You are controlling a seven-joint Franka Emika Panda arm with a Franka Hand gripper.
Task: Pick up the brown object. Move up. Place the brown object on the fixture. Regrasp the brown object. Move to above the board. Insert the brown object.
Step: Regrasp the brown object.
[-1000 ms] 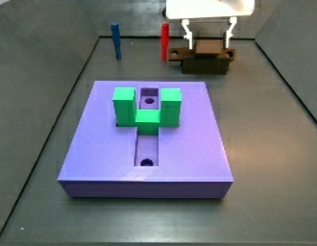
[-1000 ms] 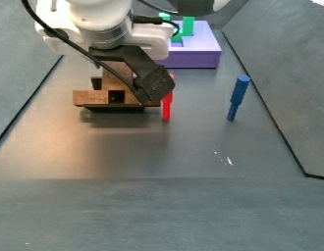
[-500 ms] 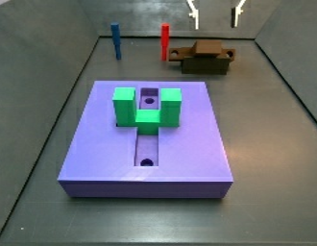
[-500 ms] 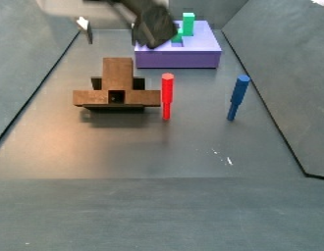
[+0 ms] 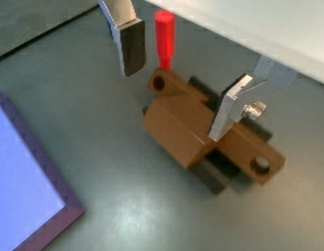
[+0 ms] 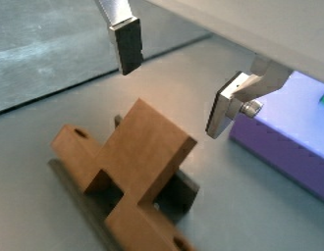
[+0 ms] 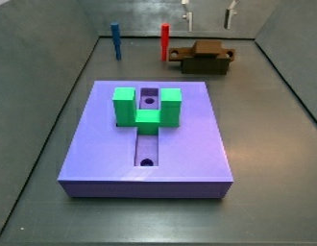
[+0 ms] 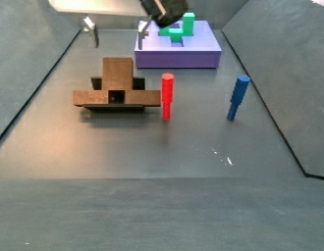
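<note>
No brand, label or legible writing appeared on any item.

Gripper (image 5: 178, 74): two flat silver plate fingers (image 6: 127, 44) with dark pads, spread wide, nothing between them; hung above the fixture, clear of it, its fingertips showing at the upper edge in a side view (image 7: 207, 16).

Brown object (image 5: 191, 123): tan-brown T-shaped block, matte, smooth, with a round hole near its end; lay across the fixture (image 5: 225, 169) in both wrist views. In a side view the brown object (image 8: 115, 75) rested on the fixture (image 8: 112, 99) near the far end of the floor.

Fixture: dark olive-brown boxy holder, matte, low and blocky.

Board (image 7: 90, 144): large flat lavender-purple slab, smooth, with a central lengthwise slot (image 7: 148, 149) bearing round holes; stood well apart from the fixture.

Green block (image 7: 147, 108): U-shaped, bright green, seated on the board over the slot.

Red peg (image 8: 166, 96): upright slim cylinder, just beside the fixture.

Blue peg (image 8: 237, 98): upright slim post, near the red peg.

Floor (image 8: 151, 176): dark grey, dull, flat.
</note>
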